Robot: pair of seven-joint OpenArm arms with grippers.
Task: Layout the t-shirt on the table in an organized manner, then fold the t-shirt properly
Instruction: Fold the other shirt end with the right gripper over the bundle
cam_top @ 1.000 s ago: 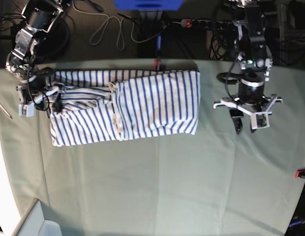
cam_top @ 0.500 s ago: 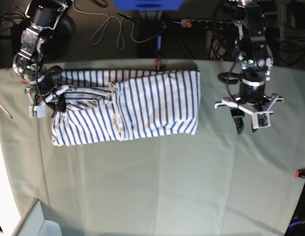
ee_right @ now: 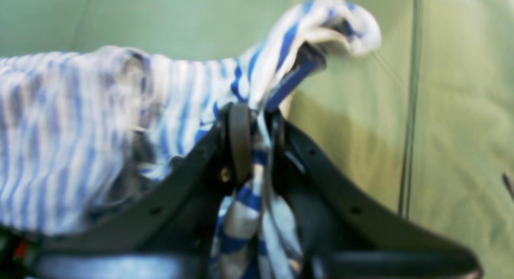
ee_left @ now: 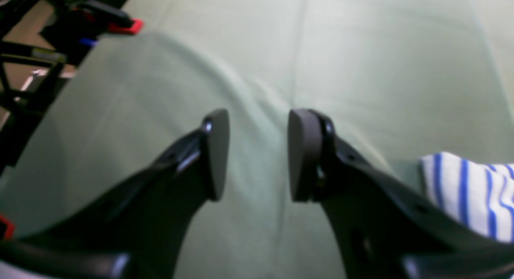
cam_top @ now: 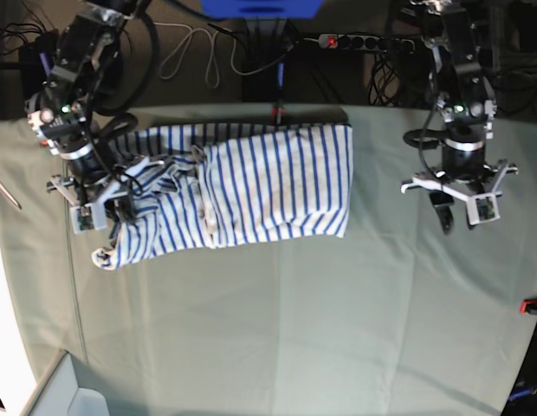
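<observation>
**Right gripper pinches the striped shirt; left gripper hangs free over bare cloth**

Left wrist view: we see the left gripper with its two dark pads parted by a clear gap and nothing between them. Below it lies only the pale green table. A corner of the t-shirt shows at the right edge, cut off by the frame and partly behind the right-hand finger. A red clamp sits at the table's far left edge beside dark framework that is too blurred for us to identify. We can read no writing here.

Right wrist view: the right gripper is clenched on a bunch of the t-shirt, with striped cloth running between the pads and hanging below them. A fold of the fabric rises above the jaws and curls over at its tip. The picture is soft, and the left part of the garment is smeared, so we cannot make out any label.

Base view: the right gripper sits at the left end of the t-shirt, where the cloth is crumpled and lifted. The rest of the shirt lies flat near the table's far edge. The left gripper hovers well apart from the shirt, over bare table. A power strip with a lit red switch lies beyond the table.
</observation>
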